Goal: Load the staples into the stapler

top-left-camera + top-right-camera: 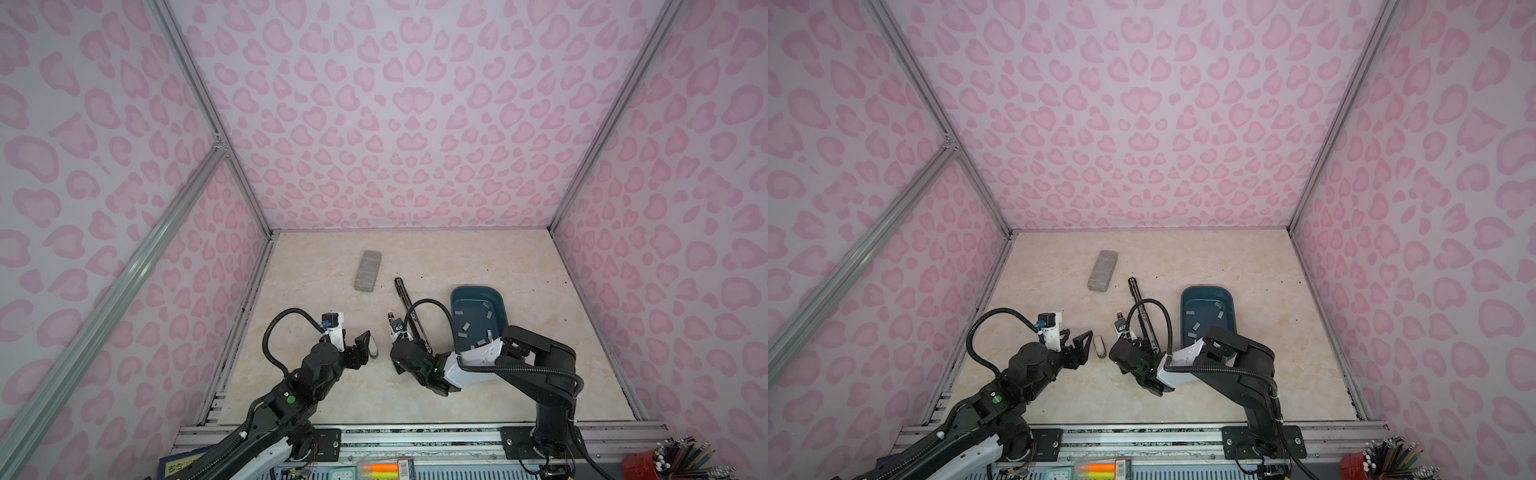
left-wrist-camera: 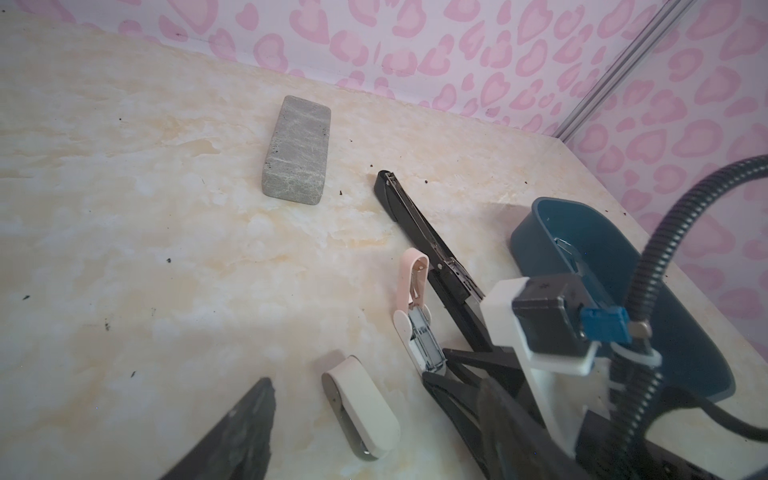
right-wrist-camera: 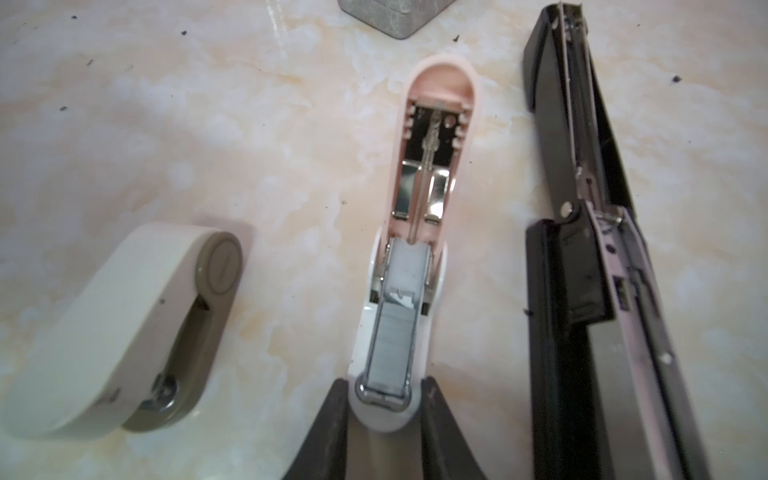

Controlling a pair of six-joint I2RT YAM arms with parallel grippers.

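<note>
Noted: pink stapler [image 3: 419,266] hemmed in, cream stapler [image 3: 108,324] one side, black stapler [image 3: 561,270] close on other; bare tabletop [image 1: 361,403] near front edge passable

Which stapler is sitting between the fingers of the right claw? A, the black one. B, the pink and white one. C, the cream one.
B: in the right wrist view the rounded end of the open pink and white stapler sits between the two dark fingers of the right claw; the black stapler and cream stapler lie apart from it.
</note>
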